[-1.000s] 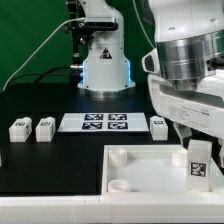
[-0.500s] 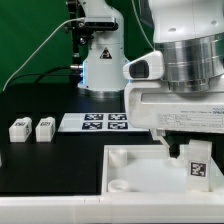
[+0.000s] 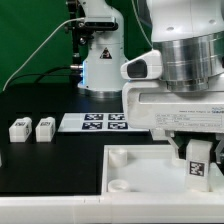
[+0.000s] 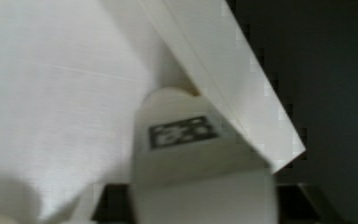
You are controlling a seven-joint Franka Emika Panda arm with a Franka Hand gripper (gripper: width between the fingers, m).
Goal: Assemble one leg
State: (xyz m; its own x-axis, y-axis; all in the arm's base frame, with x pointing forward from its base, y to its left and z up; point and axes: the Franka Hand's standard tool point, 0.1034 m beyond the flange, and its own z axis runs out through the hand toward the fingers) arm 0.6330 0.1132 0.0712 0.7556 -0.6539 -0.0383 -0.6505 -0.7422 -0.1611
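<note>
My gripper is still closing on the leg, a small white block with a black-and-white tag facing the camera. It is upright over the right side of the large white panel, near a corner socket. In the wrist view the leg runs between the dark fingers, and the white panel and its raised rim lie behind it. Whether the leg touches the panel I cannot tell.
Two more white legs lie on the black table at the exterior view's left. The marker board lies at the middle. A round socket shows at the panel's left corner. A white robot base stands behind.
The hand has swung toward the exterior view's left and now hides the leg that lay to the right of the marker board. The upright leg has barely shifted.
</note>
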